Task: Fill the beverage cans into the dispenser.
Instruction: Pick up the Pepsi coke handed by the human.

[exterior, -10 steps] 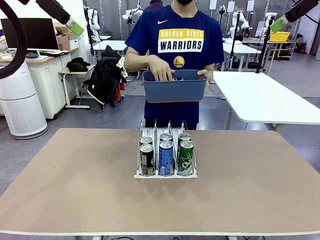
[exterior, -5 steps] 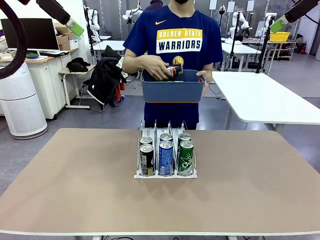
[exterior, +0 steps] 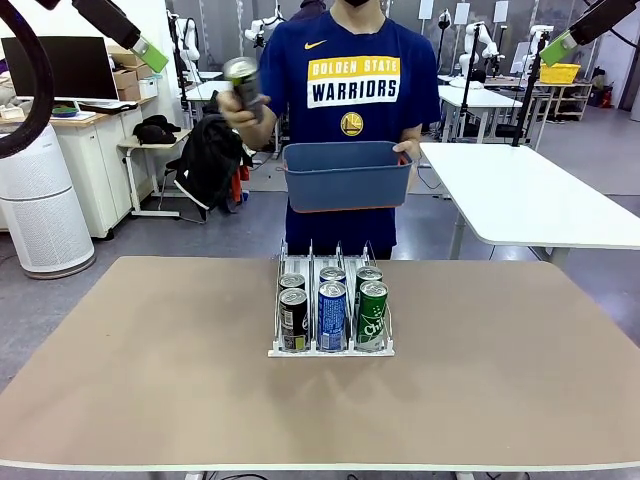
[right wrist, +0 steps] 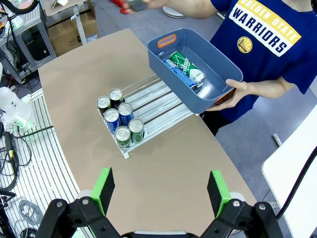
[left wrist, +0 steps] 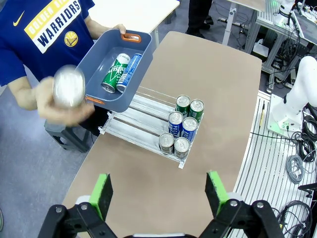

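step in hand: supply of the next can. the dispenser (exterior: 311, 258) stands at the middle of the table (exterior: 140, 380). each of its three lanes carries two upright cans (exterior: 332, 300) at the end nearest me: black in the left lane, blue in the middle, green in the right. the far part of every lane is bare.

the person stands at the far side. the supporting hand (exterior: 405, 150) holds a blue-grey bin (exterior: 348, 180) up; a green can (left wrist: 113, 79) and a blue can (left wrist: 128, 72) lie in it. the raised hand (exterior: 252, 102) holds the raised can (exterior: 242, 75) up on my left side. this can is motion-blurred, so its colour is uncertain.

left jaws: high above the table, fully open, pads (left wrist: 102, 194) well apart, nothing held. right jaws: same condition, high and empty.

judgement: the raised can looks offered to my left arm. the next move calls for:
- bring the left jaws around the can's body, clear of the person's fingers.
- close, then carry it to the lane of matching colour.
- set it upright behind the cans there.
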Tool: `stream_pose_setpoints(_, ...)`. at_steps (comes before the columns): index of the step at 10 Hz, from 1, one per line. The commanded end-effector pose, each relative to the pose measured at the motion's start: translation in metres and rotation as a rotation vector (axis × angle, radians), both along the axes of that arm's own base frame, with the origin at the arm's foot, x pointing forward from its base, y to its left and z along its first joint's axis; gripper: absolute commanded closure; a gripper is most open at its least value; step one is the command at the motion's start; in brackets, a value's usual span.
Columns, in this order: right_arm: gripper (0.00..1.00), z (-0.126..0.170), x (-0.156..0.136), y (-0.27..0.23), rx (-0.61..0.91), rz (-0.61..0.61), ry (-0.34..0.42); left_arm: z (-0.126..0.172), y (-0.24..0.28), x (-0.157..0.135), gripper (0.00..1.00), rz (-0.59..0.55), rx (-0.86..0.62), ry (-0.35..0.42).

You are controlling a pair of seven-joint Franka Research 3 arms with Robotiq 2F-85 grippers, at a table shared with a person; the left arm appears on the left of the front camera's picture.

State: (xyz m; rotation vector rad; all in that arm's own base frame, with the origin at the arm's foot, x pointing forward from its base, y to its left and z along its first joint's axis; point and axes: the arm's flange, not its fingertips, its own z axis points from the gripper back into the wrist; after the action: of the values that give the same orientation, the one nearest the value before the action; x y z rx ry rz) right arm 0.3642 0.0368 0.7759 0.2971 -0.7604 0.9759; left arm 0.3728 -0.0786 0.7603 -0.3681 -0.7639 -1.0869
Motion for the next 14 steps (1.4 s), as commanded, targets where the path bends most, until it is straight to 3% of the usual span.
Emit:
stream_pose_setpoints(1, 0.00, 0.0000, -0.0005, -0.0001, 0.000, -0.001, 0.000, -0.0006, 0.0009, 0.0000, 0.00, -0.001, -0.003, 0.003)
stream_pose_setpoints(14, 0.00, 0.0000, -0.0005, -0.0001, 0.000, -0.001, 0.000, -0.0006, 0.0009, 0.0000, 0.00, -0.001, -0.003, 0.003)
